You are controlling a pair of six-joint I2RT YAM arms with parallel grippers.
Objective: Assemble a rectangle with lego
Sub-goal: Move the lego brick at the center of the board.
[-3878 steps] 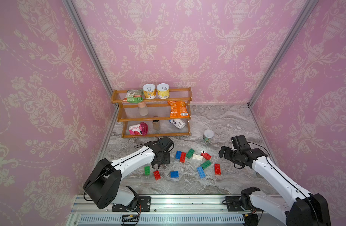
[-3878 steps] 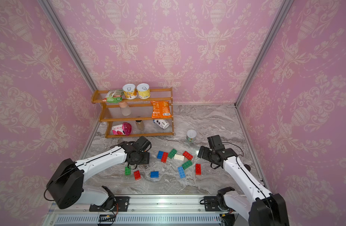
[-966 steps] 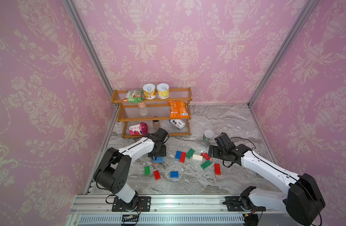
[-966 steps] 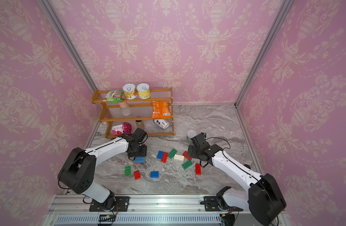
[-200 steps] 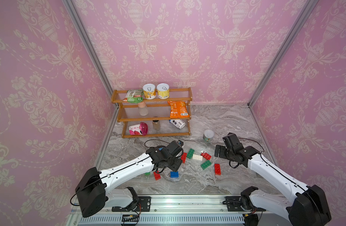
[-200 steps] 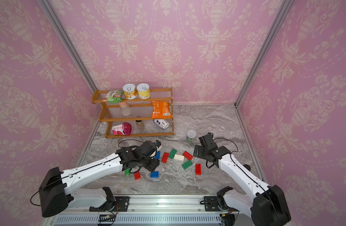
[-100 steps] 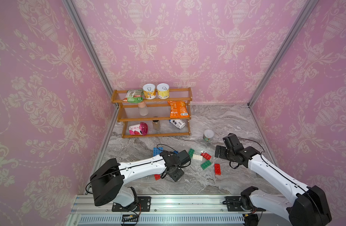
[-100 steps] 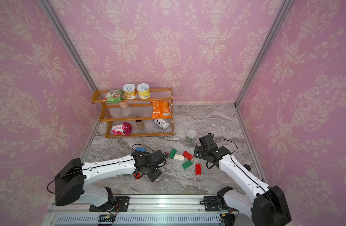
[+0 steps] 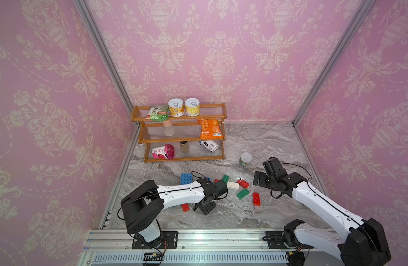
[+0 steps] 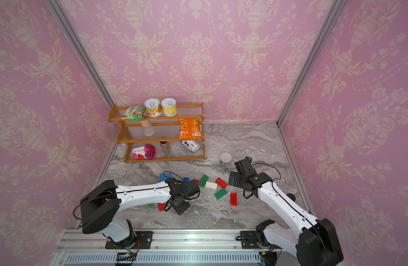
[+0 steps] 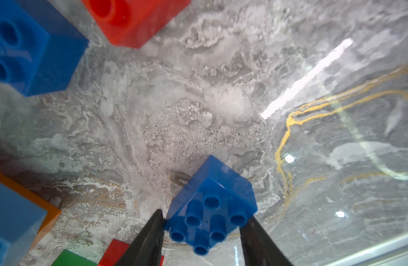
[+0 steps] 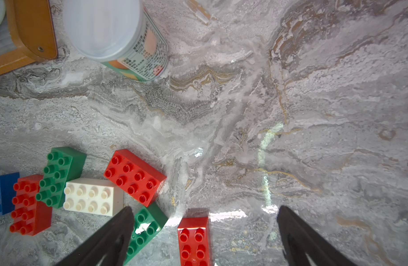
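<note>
We are taking the white brick [image 9: 233, 185] as our marker. In both top views the left arm's wrist is bending down over the marble table [image 9: 267, 142] near the white brick, on the side toward that arm's base, and its bulk is hiding whatever is lying beneath it. Only the left wrist view is showing us that spot: the left gripper [image 11: 205, 222] is closing on a small blue brick [image 11: 212, 202], tilted with six studs facing the camera. A dark finger [image 11: 150, 237] is standing on each of two opposite sides, but the jaws are still standing farther apart than the brick is wide. The right wrist view is giving us the cluster in detail: a green brick [image 12: 60, 175] and a red eight-stud brick [image 12: 135, 176] are lying against the white brick. A can [image 12: 115, 39] with a white lid is standing well apart from it, by a corner of the wooden shelf [image 12: 30, 30]. The right gripper [image 12: 204, 208] is hovering near the white brick, on the side away from the left arm. Its jaws are spreading wide and gripping nothing. A lone red brick [image 12: 193, 239] is lying on the table beneath the gap.
</note>
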